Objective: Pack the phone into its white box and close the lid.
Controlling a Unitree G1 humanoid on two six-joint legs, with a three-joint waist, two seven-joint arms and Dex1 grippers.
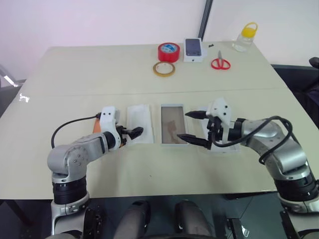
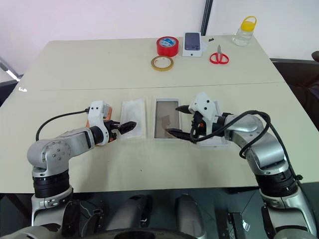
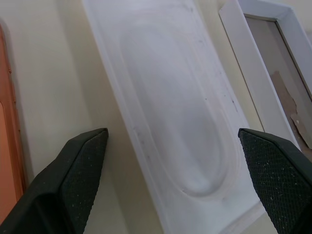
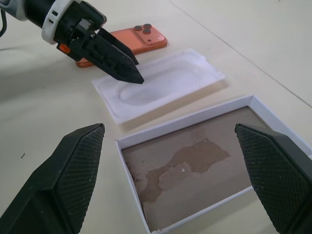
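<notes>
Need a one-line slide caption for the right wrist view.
Open right gripper over the empty white box; left gripper above the insert, orange phone behind.

The left gripper (image 3: 173, 183) has its two black fingers (image 3: 78, 168) spread wide apart, hovering over a flat white insert (image 3: 170, 112) with a long rounded recess. Beside the insert on one side lies the orange phone (image 3: 7, 161), just its edge showing. On the other side is the white box (image 3: 265, 63), with white walls and a brownish, patchy floor.
</notes>
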